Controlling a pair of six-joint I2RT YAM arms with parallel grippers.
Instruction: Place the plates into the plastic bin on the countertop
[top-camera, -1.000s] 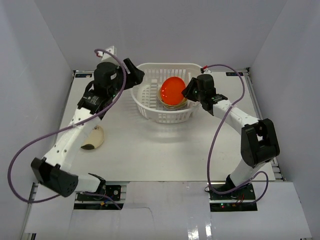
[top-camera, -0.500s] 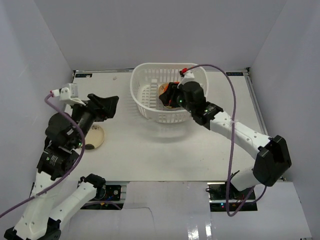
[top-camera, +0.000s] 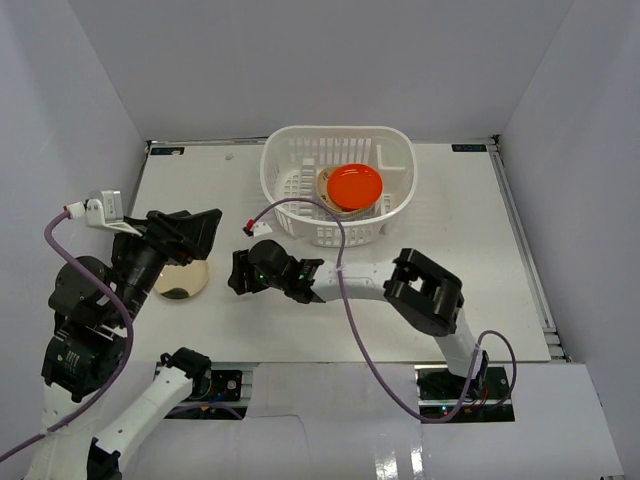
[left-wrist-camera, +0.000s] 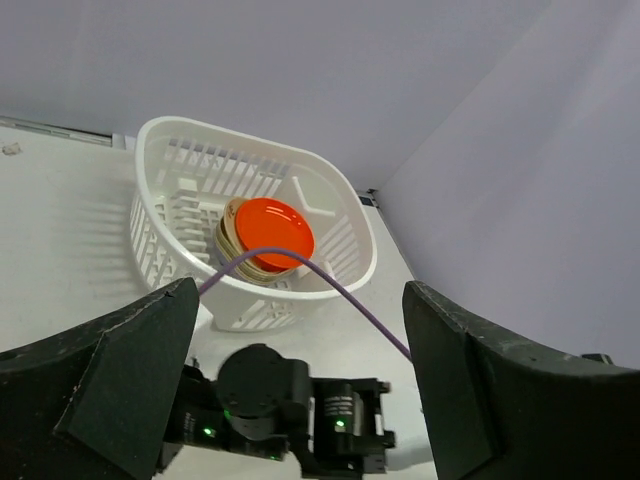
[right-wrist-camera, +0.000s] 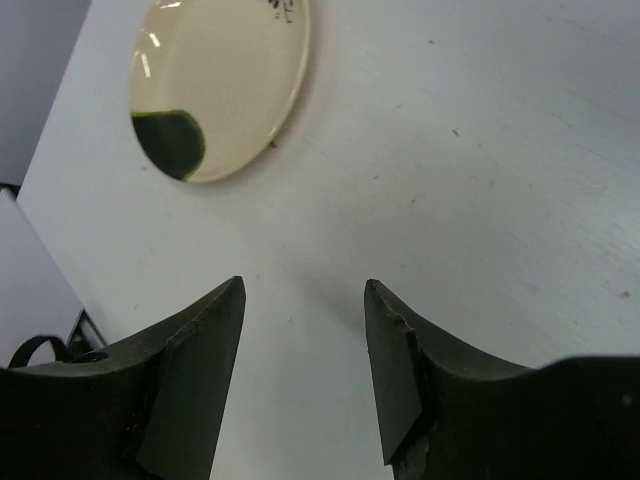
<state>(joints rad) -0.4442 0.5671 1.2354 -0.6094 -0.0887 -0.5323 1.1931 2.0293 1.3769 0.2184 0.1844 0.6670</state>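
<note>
Black right gripper (right-wrist-camera: 303, 290): jaws apart, empty, low over the countertop (right-wrist-camera: 480, 200).
Cream plate (right-wrist-camera: 215, 85): just ahead of it, flat, clear of the fingers.
Left gripper (left-wrist-camera: 300, 290): wide open, empty, raised high, facing the bin.
Bin (top-camera: 330, 236): well beyond both, holding stacked plates (top-camera: 328, 196), red-orange one (top-camera: 355, 186) on top.

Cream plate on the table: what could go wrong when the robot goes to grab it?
1. The cream plate lies flat on the countertop, so the open right jaws might just push it along.
2. If the left jaws come down to that plate too, the two arms could bump.
3. The right arm's purple cable arches by the plastic bin and might snag its rim.
</note>
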